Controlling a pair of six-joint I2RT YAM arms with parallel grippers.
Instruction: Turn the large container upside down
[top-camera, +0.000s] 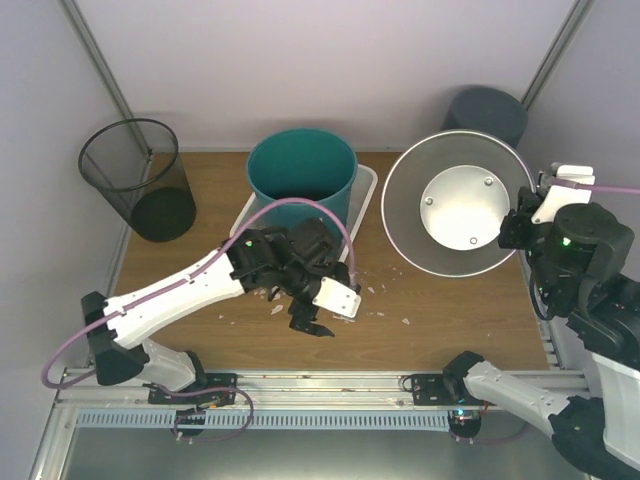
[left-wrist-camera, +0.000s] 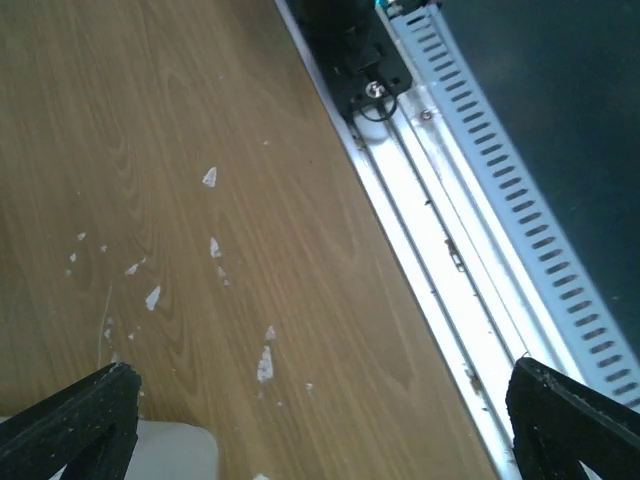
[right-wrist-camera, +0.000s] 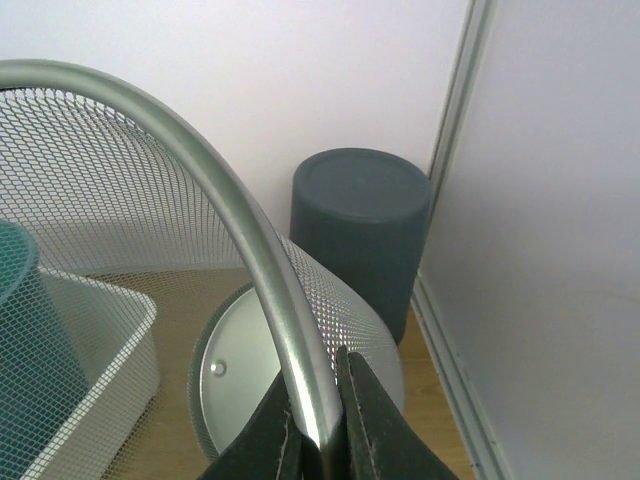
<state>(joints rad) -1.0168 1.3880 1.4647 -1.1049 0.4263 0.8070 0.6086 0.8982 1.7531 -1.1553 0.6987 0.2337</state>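
Note:
The large silver mesh container (top-camera: 455, 205) is at the right of the table with its opening up, its round base showing inside. My right gripper (top-camera: 516, 226) is shut on its right rim. In the right wrist view the two fingers (right-wrist-camera: 322, 400) pinch the silver rim (right-wrist-camera: 230, 210) between them. The container is lifted off the table. My left gripper (top-camera: 310, 322) is open and empty above the middle of the table. In the left wrist view (left-wrist-camera: 325, 420) its fingertips (left-wrist-camera: 80, 420) stand wide apart over bare wood.
A teal bucket (top-camera: 300, 175) stands in a white tray (top-camera: 366, 192) at the back middle. A black mesh bin (top-camera: 135, 180) is at the back left. A dark grey cylinder (top-camera: 485, 112) is at the back right. White scraps (top-camera: 385, 300) lie on the wood.

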